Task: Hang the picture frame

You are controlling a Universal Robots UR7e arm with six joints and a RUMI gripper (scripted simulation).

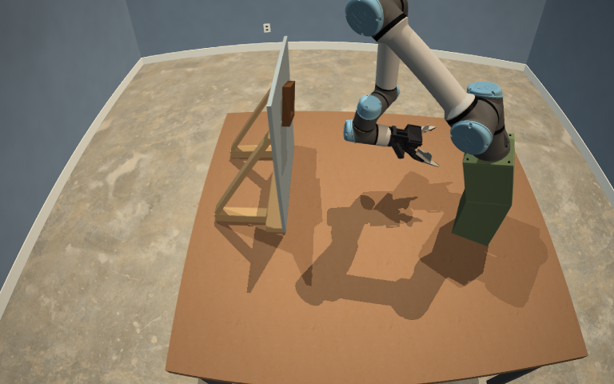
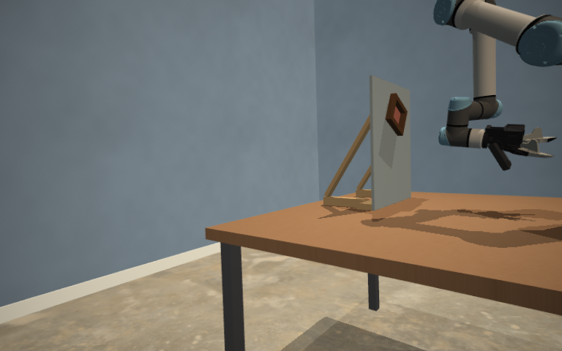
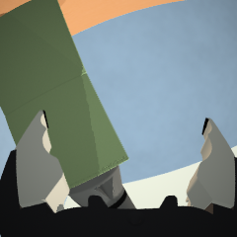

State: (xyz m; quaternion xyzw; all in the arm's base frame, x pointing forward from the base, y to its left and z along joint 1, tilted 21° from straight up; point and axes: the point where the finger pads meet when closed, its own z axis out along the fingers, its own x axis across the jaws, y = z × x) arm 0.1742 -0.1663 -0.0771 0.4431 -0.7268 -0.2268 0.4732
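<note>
The brown picture frame (image 1: 288,104) (image 2: 391,108) with a reddish picture is on the front face of the upright grey panel (image 1: 280,154) (image 2: 389,182), in its upper part. In the exterior view it is clearly tilted, its top edge sloping steeply down to the right. The screw and the back of the frame are hidden, so how it is seated cannot be seen. My gripper (image 1: 436,146) (image 2: 554,147) (image 3: 126,115) is open and empty. It is above the table, well away from the frame, and points away from the panel towards the arm's base.
Wooden braces (image 1: 244,183) (image 2: 347,155) support the panel from behind. The green pedestal (image 1: 484,194) (image 3: 44,84) under the arm's base stands beyond my fingertips and fills the left part of the wrist view. The table (image 1: 316,326) (image 2: 290,235) carries the panel and pedestal.
</note>
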